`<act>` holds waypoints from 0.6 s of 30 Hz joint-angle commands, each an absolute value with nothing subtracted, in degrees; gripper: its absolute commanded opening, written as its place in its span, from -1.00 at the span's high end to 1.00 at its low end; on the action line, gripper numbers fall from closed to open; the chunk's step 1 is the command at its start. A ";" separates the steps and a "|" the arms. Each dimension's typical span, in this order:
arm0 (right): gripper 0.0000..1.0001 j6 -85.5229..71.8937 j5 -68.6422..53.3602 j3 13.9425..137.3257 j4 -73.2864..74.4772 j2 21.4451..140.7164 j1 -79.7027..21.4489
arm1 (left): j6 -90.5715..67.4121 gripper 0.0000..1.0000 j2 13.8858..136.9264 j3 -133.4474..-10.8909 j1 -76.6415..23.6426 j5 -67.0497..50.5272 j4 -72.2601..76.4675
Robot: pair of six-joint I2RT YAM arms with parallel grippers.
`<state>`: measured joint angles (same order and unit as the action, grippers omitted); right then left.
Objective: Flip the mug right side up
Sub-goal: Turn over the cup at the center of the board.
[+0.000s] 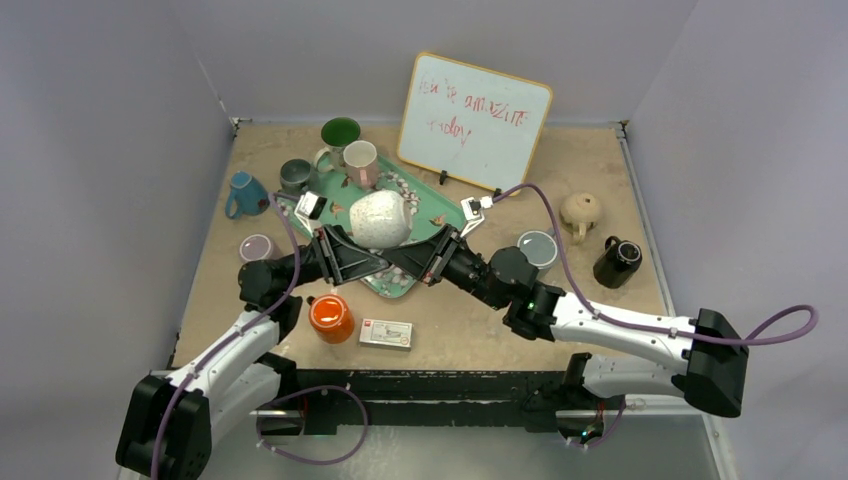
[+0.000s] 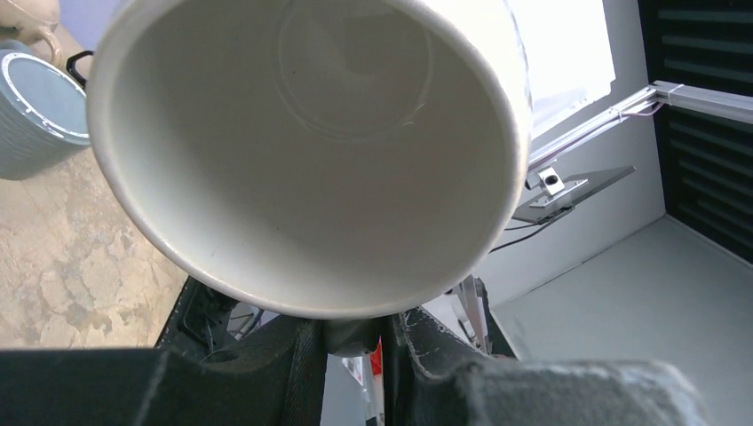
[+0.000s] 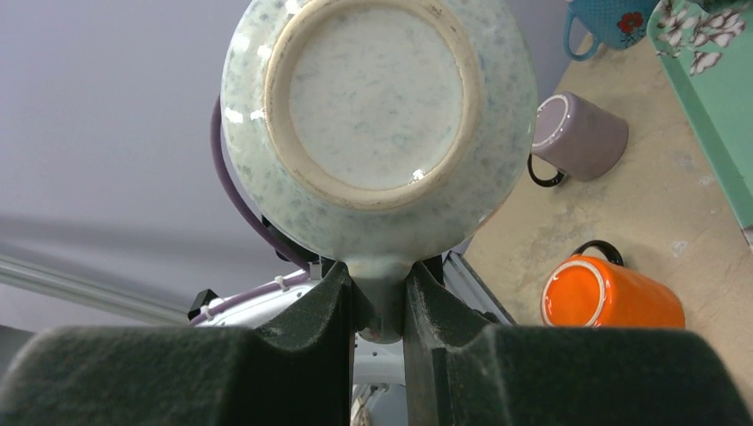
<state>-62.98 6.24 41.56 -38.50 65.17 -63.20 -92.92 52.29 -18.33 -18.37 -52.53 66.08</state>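
Nearest us on the surface (image 1: 470,320), an orange mug (image 1: 330,318) sits beside a small box (image 1: 386,333). Just beyond them, we see both arms meet over the green tray (image 1: 398,284), with the speckled mug (image 1: 380,220) held between them, clear of the tray and tipped on its side. Its mouth faces the left arm and its base faces the right. The right gripper (image 1: 418,258) is closed narrow on the handle under the mug. The left gripper (image 1: 352,258) is drawn in tight on the same lower edge from the other side. To the right stand a grey mug (image 1: 538,248) and a black mug (image 1: 617,262). Farther back we see a green mug (image 1: 340,132) and a pink mug (image 1: 361,160). A whiteboard (image 1: 474,120) leans at the far wall.
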 commanded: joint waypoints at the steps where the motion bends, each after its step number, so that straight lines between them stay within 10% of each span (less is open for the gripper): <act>1: 1.00 -61.18 1.03 44.54 -43.78 64.80 -63.63 | -91.28 0.58 51.94 -20.84 -18.46 -52.20 70.96; 6: 1.00 -61.63 0.11 44.55 -42.04 66.51 -63.40 | -90.84 1.00 50.92 -20.55 -18.46 -48.93 73.12; 18: 0.73 -63.73 0.37 41.23 -40.93 64.47 -54.02 | -89.80 1.00 47.45 -14.65 -18.46 -37.37 72.57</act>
<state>-62.54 -0.12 41.58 -38.68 65.65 -59.05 -91.83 48.40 -16.05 -19.09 -46.46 64.55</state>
